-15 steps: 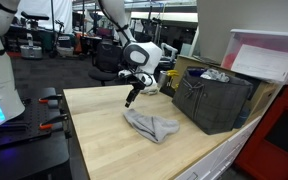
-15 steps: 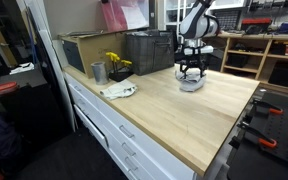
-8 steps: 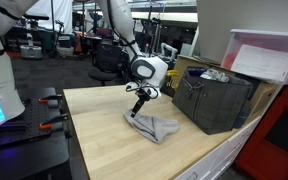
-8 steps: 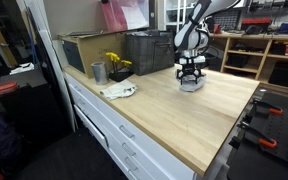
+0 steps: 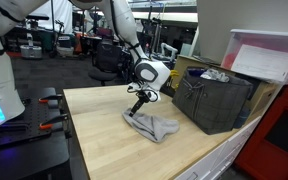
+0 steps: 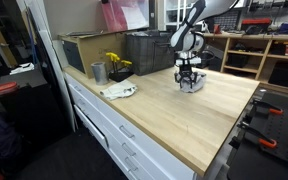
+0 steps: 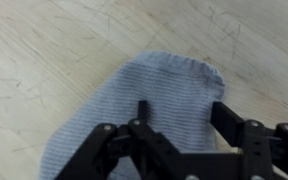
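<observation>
A black two-fingered gripper [image 7: 181,108] hangs over a crumpled grey ribbed cloth [image 7: 164,75] near the middle of a pale wooden table [image 7: 44,45]. Its jaws are partly open astride the cloth's near edge, and it seems to grip nothing yet, though the blur leaves that unsure. A clean pinch likely calls for pressing down onto a raised fold before closing, not skimming flat fabric; no brand, label or writing can be read anywhere.

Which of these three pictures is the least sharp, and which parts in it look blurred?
Wrist view: softest; the end effector has dark fingers blurred near the lens, and the cloth is slightly soft. Both exterior views: evenly lit, no strong glare, cloth small.
</observation>
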`<action>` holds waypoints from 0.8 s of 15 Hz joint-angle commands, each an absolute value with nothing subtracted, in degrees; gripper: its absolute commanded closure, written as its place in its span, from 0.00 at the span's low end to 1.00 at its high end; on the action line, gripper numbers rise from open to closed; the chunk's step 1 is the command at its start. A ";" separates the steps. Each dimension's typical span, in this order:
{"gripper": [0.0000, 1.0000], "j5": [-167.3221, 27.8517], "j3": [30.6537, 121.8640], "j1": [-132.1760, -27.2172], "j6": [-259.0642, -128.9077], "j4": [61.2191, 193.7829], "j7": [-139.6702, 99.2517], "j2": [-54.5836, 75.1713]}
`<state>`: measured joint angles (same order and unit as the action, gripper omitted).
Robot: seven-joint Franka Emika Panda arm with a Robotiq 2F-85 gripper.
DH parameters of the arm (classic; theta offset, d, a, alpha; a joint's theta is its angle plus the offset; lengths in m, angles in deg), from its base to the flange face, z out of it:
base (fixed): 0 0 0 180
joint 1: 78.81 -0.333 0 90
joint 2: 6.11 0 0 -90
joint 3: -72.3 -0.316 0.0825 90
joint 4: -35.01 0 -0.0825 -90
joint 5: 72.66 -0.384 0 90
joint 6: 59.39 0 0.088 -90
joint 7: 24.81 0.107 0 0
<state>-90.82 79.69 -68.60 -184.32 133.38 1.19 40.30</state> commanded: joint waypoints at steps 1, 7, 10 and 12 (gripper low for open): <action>0.64 -91.44 80.28 -68.08 -179.61 131.85 1.49 40.17; 1.00 -91.82 80.47 -68.07 -177.67 135.71 0.10 35.71; 0.99 -92.42 79.29 -68.21 -176.31 137.28 -1.70 32.30; 0.99 -93.16 77.96 -68.41 -174.34 138.11 -3.87 29.43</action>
<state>-91.28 79.47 -68.39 -177.20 134.25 -0.78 35.70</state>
